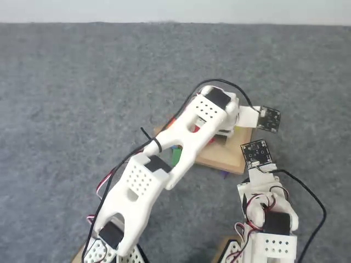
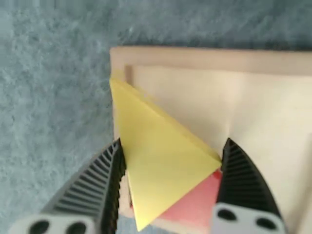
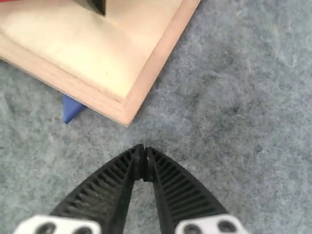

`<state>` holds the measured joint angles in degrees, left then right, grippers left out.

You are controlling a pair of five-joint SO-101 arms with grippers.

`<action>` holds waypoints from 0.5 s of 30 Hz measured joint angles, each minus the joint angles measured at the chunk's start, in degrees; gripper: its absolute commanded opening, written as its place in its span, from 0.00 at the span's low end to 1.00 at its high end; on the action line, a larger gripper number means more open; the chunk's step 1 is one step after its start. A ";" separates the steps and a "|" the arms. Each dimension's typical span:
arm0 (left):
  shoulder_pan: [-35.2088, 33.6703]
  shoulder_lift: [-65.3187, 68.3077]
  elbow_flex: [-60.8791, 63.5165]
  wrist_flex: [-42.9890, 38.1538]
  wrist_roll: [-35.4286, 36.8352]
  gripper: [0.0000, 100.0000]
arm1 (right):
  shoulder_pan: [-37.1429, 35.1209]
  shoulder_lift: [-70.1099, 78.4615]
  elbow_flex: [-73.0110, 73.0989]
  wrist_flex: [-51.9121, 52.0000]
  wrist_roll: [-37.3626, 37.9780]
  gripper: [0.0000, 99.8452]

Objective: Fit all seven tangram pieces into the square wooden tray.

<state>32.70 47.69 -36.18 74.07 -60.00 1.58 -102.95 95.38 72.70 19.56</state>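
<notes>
1. The left gripper (image 2: 172, 146) is over a corner of the square wooden tray (image 2: 219, 58). Its jaws are closed on the yellow triangle (image 2: 161, 170), with one finger against a straight edge and the other against the opposite tip.
2. The yellow triangle sits at the tray's corner. One of its points reaches over the raised rim, so it is not flat on the tray floor.
3. A red piece (image 2: 195, 200) lies inside the tray, partly under the yellow triangle, next to the nearer rim.
4. The rest of the tray floor in the left wrist view is bare light wood.
5. The right gripper (image 3: 144, 151) has its jaws pressed together with nothing between them. It is low over the grey tabletop (image 3: 234, 97), near an outer corner of the tray (image 3: 97, 48) but not touching it.
6. A blue piece (image 3: 72, 108) pokes out at the tray's outer edge, on the tabletop (most of it is hidden by the tray).
7. In the high view the tray (image 1: 227, 156) lies centre-right on the grey tabletop (image 1: 66, 82). The left arm (image 1: 175, 137) stretches across it.
8. The right arm (image 1: 269, 213) stands just off the tray's near corner.
9. A green piece (image 1: 175, 157) shows under the left arm at the tray's near-left side. Whether it is in or out of the tray cannot be told.
</notes>
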 measured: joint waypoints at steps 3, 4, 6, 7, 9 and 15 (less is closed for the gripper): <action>-1.41 0.00 0.00 0.00 0.09 0.15 | 0.00 0.00 0.00 0.00 0.00 0.01; -1.58 0.00 0.00 0.00 0.35 0.15 | 0.00 0.00 0.00 0.00 0.00 0.01; -1.58 0.00 0.00 0.00 0.18 0.15 | 0.00 0.00 0.00 0.00 0.00 0.01; -1.67 0.09 0.00 0.00 0.09 0.15 | 0.00 0.00 0.00 0.00 0.00 0.01; -1.67 0.09 0.00 0.00 0.35 0.16 | 0.00 0.00 0.00 0.00 0.00 0.01; -1.67 0.09 0.00 0.00 0.18 0.29 | 0.00 0.00 0.00 0.00 0.00 0.01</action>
<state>31.03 47.78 -36.18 74.07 -59.82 1.58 -102.95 95.38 72.70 19.56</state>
